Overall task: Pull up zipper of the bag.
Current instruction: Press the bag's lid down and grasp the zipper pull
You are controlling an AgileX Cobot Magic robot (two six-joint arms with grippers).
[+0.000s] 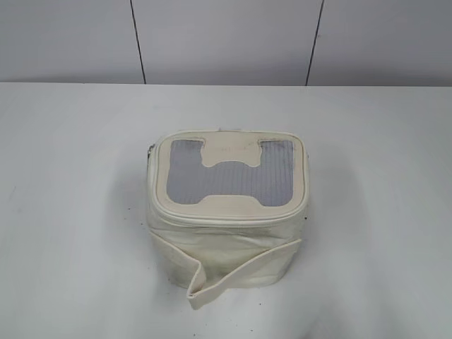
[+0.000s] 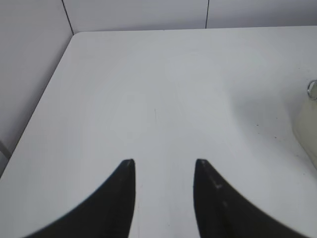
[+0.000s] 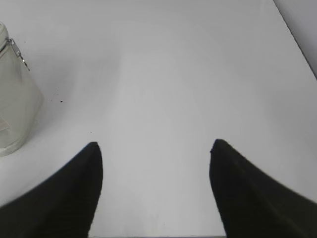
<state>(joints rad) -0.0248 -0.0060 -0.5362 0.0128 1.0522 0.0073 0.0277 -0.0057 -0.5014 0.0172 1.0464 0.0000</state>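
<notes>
- No readable text, brand, number or sign anywhere.
- The bag [image 1: 226,212] has a faint mark on the cream tab at the top middle of its lid, too small and blurred to make out.

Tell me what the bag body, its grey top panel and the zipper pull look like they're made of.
The bag body looks like soft cream faux leather: smooth, faintly glossy, creasing in broad folds. The grey top panel seems a ribbed woven or mesh fabric, matte with fine lines. The zipper pull looks like silvery metal, since it glints; its exact type can't be told.
</notes>
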